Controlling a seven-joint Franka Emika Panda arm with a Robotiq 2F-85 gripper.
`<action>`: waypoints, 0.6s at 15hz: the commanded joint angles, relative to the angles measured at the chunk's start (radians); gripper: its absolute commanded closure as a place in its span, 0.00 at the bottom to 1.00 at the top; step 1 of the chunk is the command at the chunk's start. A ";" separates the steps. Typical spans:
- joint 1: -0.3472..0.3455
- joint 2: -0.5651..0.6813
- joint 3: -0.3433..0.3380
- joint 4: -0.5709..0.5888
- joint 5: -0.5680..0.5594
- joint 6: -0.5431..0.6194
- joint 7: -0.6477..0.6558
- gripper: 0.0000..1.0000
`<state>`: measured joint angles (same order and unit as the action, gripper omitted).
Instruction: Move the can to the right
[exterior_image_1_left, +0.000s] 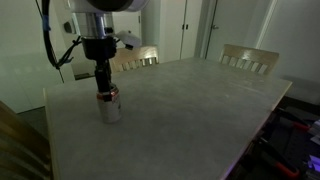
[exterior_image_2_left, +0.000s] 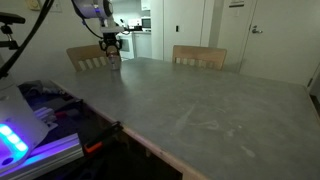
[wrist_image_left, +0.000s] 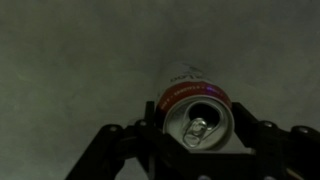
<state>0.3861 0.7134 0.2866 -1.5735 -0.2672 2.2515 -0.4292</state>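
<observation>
The can (wrist_image_left: 195, 98) is silver-grey with a red band under its silver lid. It stands upright near the far corner of the grey table in both exterior views (exterior_image_1_left: 109, 108) (exterior_image_2_left: 114, 63). My gripper (wrist_image_left: 198, 128) comes down from above, with its two fingers against opposite sides of the can's top. It also shows in both exterior views (exterior_image_1_left: 104, 90) (exterior_image_2_left: 112, 50). In an exterior view the can's base seems to rest on the table (exterior_image_1_left: 200, 95).
Wooden chairs stand along the table's far side (exterior_image_1_left: 248, 58) (exterior_image_1_left: 136, 60) (exterior_image_2_left: 198, 55) (exterior_image_2_left: 86, 57). A device with purple lights (exterior_image_2_left: 30, 135) sits by the table's near corner. The table edge (exterior_image_1_left: 60, 100) is close to the can.
</observation>
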 joint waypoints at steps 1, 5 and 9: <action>-0.019 0.003 0.016 0.010 0.018 -0.021 -0.038 0.54; -0.025 -0.007 0.014 0.002 0.014 -0.022 -0.053 0.54; -0.053 -0.025 0.003 -0.005 0.012 -0.025 -0.071 0.54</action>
<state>0.3688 0.7123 0.2868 -1.5721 -0.2667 2.2514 -0.4593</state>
